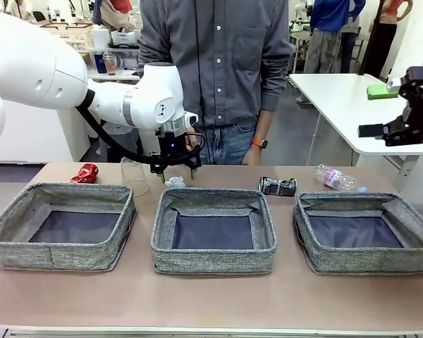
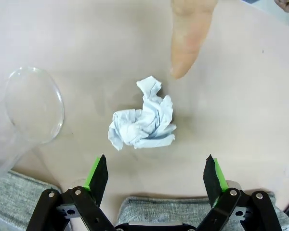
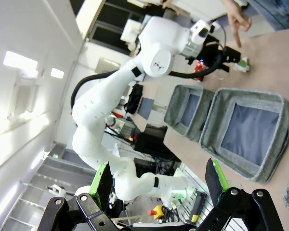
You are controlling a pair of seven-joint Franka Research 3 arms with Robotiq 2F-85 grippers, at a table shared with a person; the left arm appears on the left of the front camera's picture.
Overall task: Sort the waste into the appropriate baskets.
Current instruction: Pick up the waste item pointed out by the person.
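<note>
Hovering right over the crumpled white tissue (image 2: 143, 118), the left end effector (image 2: 155, 161) has its jaws wide apart with nothing in them. In the left wrist view the tissue lies just ahead of the green fingertips (image 2: 216, 174), roughly centred in the gap and touching neither. It's on the bare worktop (image 1: 211, 303), just behind the far rim of the middle basket (image 1: 211, 260). A person's finger (image 2: 190, 38) points down at the worktop just beyond the tissue.

The clear plastic cup (image 1: 134, 176) is off to the tissue's left, by the far corner of the left basket (image 1: 56, 255), and the crushed red can (image 1: 84, 173) is further left still. On the other side, the crushed dark-silver can (image 1: 278, 186) lies behind the gap between the middle and right baskets, and the clear plastic bottle (image 1: 336, 178) behind the right basket (image 1: 366, 262).

The right end effector (image 3: 158, 168) is up in the air well off to the right, fingers spread, gripping nothing.
</note>
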